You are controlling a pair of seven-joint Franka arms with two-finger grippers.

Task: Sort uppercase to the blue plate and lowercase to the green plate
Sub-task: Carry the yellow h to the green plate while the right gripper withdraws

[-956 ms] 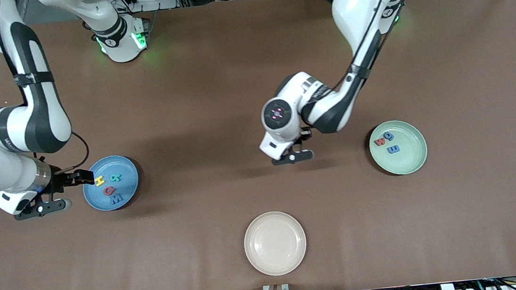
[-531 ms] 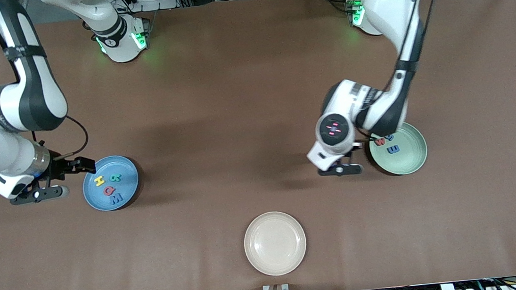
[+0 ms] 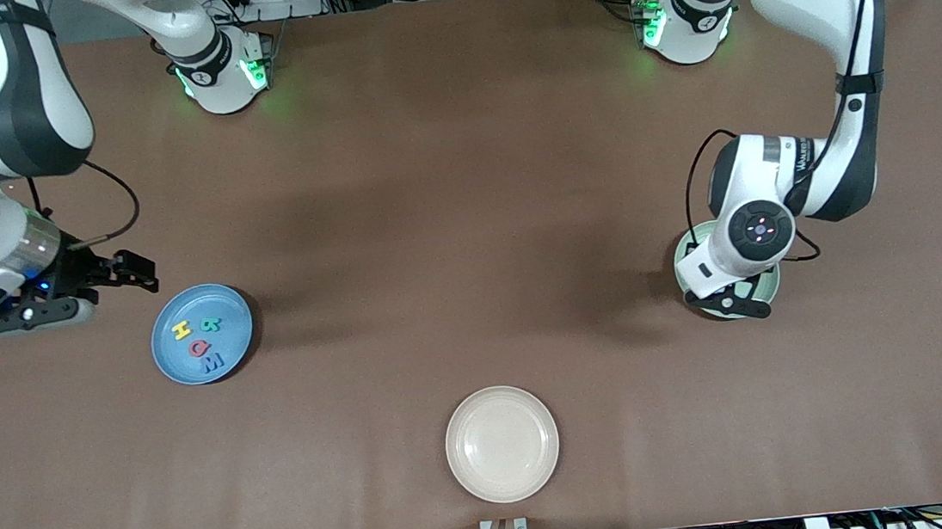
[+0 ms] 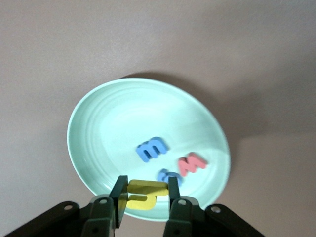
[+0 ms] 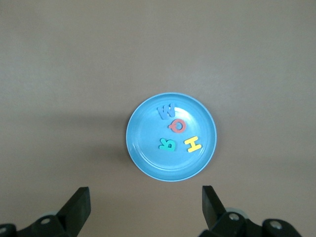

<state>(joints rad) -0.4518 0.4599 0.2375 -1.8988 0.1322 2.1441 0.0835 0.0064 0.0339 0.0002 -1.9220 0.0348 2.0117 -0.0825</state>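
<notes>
Left wrist view had the story: the left gripper [image 4: 143,195] was clamped on the yellow lowercase h [image 4: 142,194], hanging directly over the green plate [image 4: 94,128], just inside the rim. The letter lay flat between the fingers, its long axis running across from one finger to the other, and the open dish sat straight below it, so my read was that the coming move called for a release or a short drop and little else. Three letters were already in that plate: a blue m [image 4: 152,149], a red w [image 4: 191,165] and a blue g [image 4: 169,176] half hidden beside the held piece. From the front, the left arm was folded down over the green plate [image 3: 772,280], wrist pointing at the table. At the right arm's end, well apart from the green plate, the blue plate [image 5: 143,148] held the four capitals: M [image 5: 165,110], Q [image 5: 177,125], H [image 5: 192,143] and R [image 5: 168,144]. The right gripper [image 5: 145,207] rose with its fingers wide apart and nothing between them, moving away from the blue plate. A cream plate [image 3: 501,443] sat nearer the front camera than the green plate, with no letters on it.
</notes>
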